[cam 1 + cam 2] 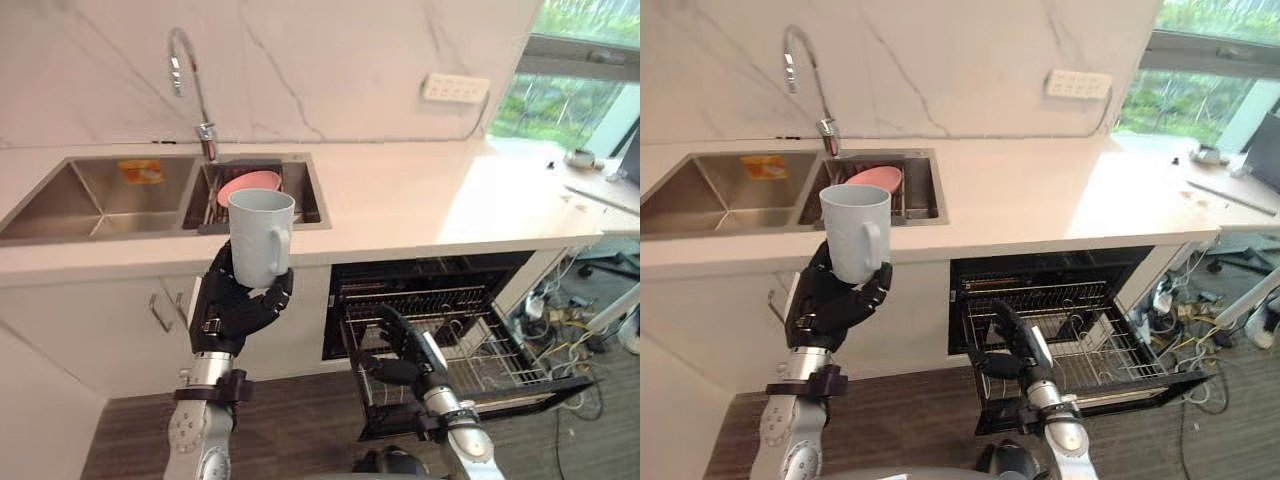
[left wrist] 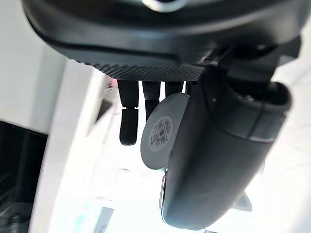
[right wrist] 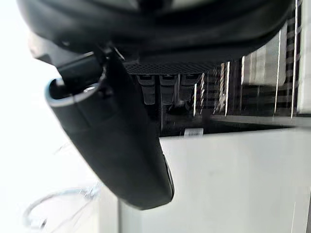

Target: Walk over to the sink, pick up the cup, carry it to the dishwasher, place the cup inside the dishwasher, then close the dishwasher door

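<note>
1. White stone countertop (image 1: 400, 200) along a marbled wall, with a double steel sink (image 1: 100, 205) on my left and a window at the far right.
2. The cup (image 1: 262, 238) is pale blue-grey and upright. It is in my left hand (image 1: 235, 305), raised in front of the counter edge just below the sink. Its handle faces my right.
3. My left hand's fingers and thumb are curled round the cup's lower part, gripping it from underneath.
4. My right hand (image 1: 400, 352) is low over the pulled-out wire rack (image 1: 480, 345) of the dishwasher (image 1: 430, 275). Its fingers are loosely bent, relaxed, and hold nothing.
5. The dishwasher door is down and the rack slid out over it.
6. Labels: there is a barcode sticker (image 2: 163, 131) on the cup's underside and an orange sticker (image 1: 140, 171) in the left basin. The print on both is too small to read.
7. The left wrist view gives the cup's underside between my fingers (image 2: 129, 126) and thumb. The head views give its side, rim and handle.
8. The right wrist view looks past straight-ish fingers (image 3: 165, 90) to rack wires.
9. Further out are a pink plate (image 1: 250, 186) in the right basin, a tall faucet (image 1: 185, 70), and a white socket strip (image 1: 455, 88) on the wall.
</note>
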